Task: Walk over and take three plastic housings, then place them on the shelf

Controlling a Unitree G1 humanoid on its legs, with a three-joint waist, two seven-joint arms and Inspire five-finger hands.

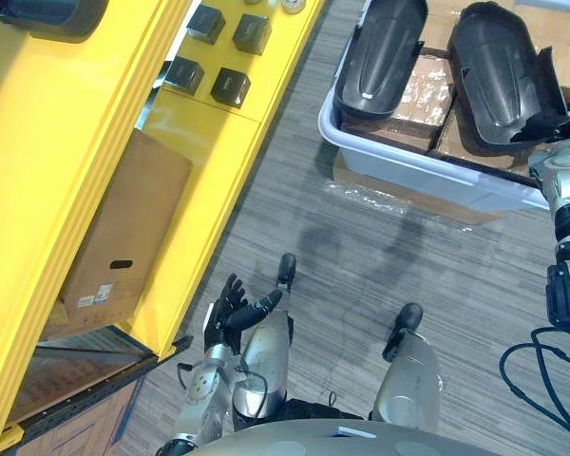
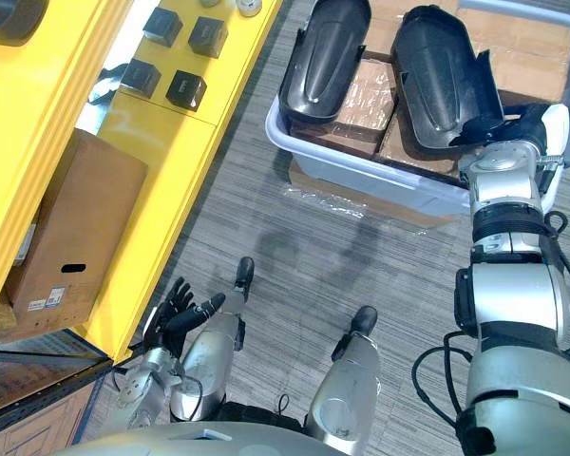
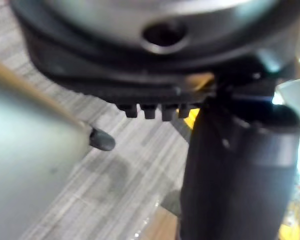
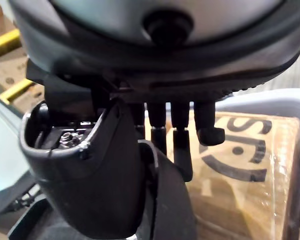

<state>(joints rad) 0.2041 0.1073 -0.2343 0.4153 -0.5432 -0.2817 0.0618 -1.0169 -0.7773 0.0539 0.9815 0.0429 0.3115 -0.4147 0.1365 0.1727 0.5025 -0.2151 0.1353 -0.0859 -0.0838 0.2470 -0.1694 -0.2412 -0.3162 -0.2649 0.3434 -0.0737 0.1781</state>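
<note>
Two black plastic housings lie side by side on wrapped cardboard packs in a pale grey bin (image 1: 408, 160) on the carpet: the left housing (image 1: 380, 52) and the right housing (image 2: 435, 71). My right hand (image 2: 513, 122) is at the near end of the right housing. In the right wrist view its thumb (image 4: 90, 175) and curled fingers (image 4: 182, 150) pinch the housing's dark rim (image 4: 165, 205). My left hand (image 1: 230, 309) hangs low beside the yellow shelf (image 1: 85, 142), fingers relaxed and holding nothing. A third dark housing (image 1: 38, 14) rests on the shelf's top level.
Small black boxes (image 1: 230, 85) sit on a yellow shelf board. A cardboard box (image 1: 123, 228) stands on the lower level. Wrapped brown packs (image 4: 240, 165) fill the bin under the housings. Grey carpet lies between shelf and bin.
</note>
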